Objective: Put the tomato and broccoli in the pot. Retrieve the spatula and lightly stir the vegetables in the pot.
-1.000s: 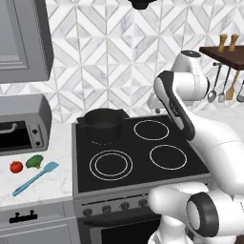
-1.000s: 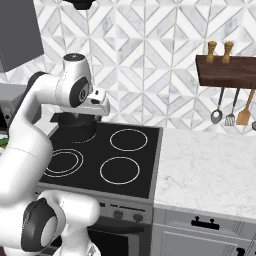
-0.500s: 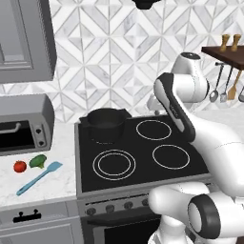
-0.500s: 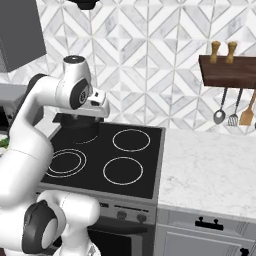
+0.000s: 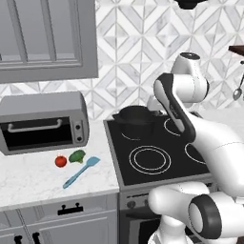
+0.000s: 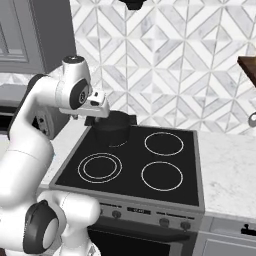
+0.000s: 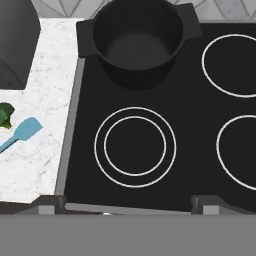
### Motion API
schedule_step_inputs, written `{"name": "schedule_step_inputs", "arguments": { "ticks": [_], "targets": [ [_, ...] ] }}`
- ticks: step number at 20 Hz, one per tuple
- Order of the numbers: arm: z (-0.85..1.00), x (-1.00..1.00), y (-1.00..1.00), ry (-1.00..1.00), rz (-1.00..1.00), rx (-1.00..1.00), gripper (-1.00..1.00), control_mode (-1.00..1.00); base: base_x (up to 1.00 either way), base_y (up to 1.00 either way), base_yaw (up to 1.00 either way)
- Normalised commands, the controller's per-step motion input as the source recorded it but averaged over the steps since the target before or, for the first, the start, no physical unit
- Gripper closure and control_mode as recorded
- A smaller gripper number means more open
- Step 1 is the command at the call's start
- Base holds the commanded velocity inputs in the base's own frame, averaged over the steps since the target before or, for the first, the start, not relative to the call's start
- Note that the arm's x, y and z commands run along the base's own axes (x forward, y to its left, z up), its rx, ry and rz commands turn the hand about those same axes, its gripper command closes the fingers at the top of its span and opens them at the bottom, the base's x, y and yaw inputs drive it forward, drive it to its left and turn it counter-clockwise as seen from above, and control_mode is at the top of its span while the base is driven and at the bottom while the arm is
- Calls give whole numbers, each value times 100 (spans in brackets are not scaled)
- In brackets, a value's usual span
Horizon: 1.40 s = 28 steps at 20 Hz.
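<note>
Marble counter (image 5: 33, 178) left of the stove (image 5: 157, 159) — we see tomato (image 5: 60, 161), broccoli (image 5: 76, 156) and spatula (image 5: 81, 172) grouped. The pot (image 5: 136, 120) sits on a rear burner; the jaws we see are open.

Glossy white rounded arm links with dark grey joint caps, bulbous white base segments.

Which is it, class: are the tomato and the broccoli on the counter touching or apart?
Apart. The left base view shows a thin strip of white counter between the tomato and the broccoli, which lie side by side.
</note>
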Motion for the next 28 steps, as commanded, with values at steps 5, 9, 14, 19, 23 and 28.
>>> {"name": "schedule_step_inputs", "arguments": {
  "ticks": [5, 9, 14, 19, 23, 28],
  "targets": [
    [0, 0, 0, 0, 0, 0, -100, 100, 3, 55, 0],
    [0, 0, 0, 0, 0, 0, -100, 100, 18, 59, 0],
    [-56, 2, 52, 0, 7, 7, -100, -100, 0, 0, 0],
    [-86, 18, 86, 0, 33, 7, -100, -100, 0, 0, 0],
    [-68, 36, 100, 1, 39, 0, -100, -100, 0, 0, 0],
    [-43, 13, 99, 0, 6, 1, -100, -100, 0, 0, 0]
  ]
}}
